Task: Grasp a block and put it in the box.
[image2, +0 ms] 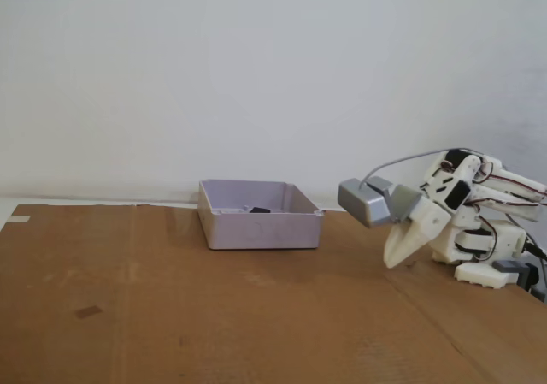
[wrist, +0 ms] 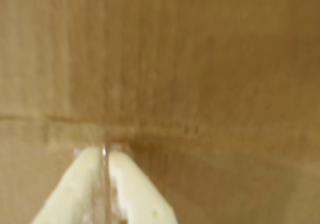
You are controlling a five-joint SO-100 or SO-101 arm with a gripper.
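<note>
We saw a small dark block [image2: 259, 209] lying inside the grey box [image2: 259, 227] at centre frame in the fixed view, well apart from our claw [image2: 392, 262] at right, which was closed and empty above the cardboard worktop [image2: 171, 316]. We judged it light and stiff, best pinched across opposite faces.
</note>
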